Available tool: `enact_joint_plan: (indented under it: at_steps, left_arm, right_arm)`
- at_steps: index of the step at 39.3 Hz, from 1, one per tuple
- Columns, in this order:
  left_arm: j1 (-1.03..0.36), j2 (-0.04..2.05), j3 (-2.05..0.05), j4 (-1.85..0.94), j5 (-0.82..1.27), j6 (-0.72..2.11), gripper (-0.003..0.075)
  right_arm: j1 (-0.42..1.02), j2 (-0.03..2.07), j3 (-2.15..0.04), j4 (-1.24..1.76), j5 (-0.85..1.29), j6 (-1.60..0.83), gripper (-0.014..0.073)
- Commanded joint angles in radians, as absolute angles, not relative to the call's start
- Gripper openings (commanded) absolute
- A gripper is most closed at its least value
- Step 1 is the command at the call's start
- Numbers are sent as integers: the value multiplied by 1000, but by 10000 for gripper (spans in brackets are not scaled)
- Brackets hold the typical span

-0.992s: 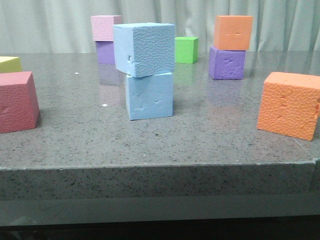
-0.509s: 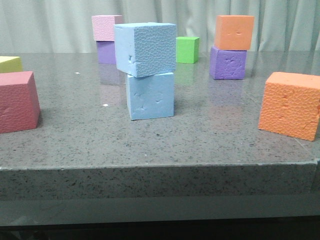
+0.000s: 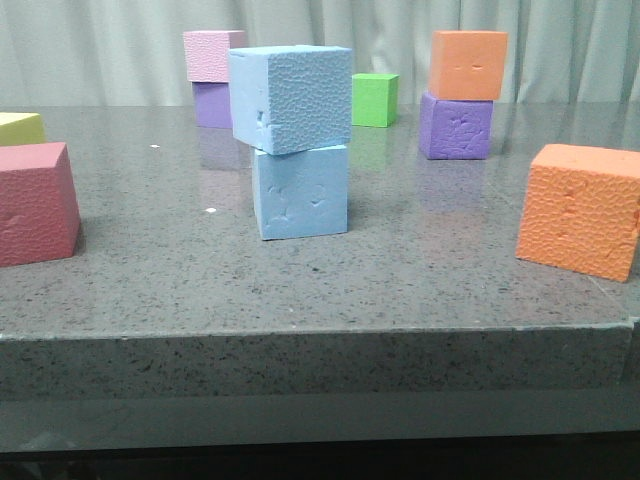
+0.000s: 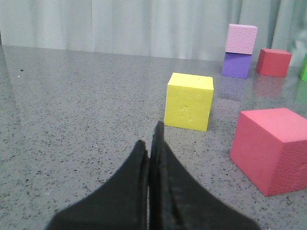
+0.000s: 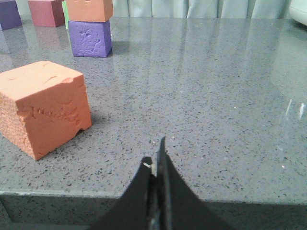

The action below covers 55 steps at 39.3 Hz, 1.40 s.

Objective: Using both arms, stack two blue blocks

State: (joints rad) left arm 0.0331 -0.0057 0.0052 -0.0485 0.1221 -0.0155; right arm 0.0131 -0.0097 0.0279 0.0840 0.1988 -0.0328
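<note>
On the grey stone table (image 3: 420, 290), the pebbly-textured blue block (image 3: 291, 97) sits on top of the smooth dented blue block (image 3: 299, 192), turned a little so its corner overhangs the lower cube's front left side; the pair stands near the table's middle, with no gripper touching it. Behind the stack to the left, a pink cube (image 3: 212, 55) rests on a purple cube (image 3: 211, 104), a green cube (image 3: 375, 99) sits alone at the back, and to the right an orange cube (image 3: 468, 64) rests on another purple cube (image 3: 456, 126). A large orange block (image 3: 582, 209) lies near the right edge, a red block (image 3: 37, 201) near the left edge, with a yellow cube (image 3: 20, 128) just behind it. The left gripper (image 4: 152, 141) hangs low over bare table with its fingers pressed together, gripping nothing, the yellow cube and red block ahead of it. The right gripper (image 5: 156, 155) likewise has its fingers closed on nothing, near the table's front edge; a small pale speck shows at its tips, though what it is cannot be made out.
</note>
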Motion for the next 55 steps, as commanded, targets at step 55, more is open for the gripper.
enact_joint_plan:
  at_steps: [55]
  left_arm:
    - [34,-22,8,-65,0,-22,-20]
  right_arm:
    - [9,-29,22,84,126,-34,-72]
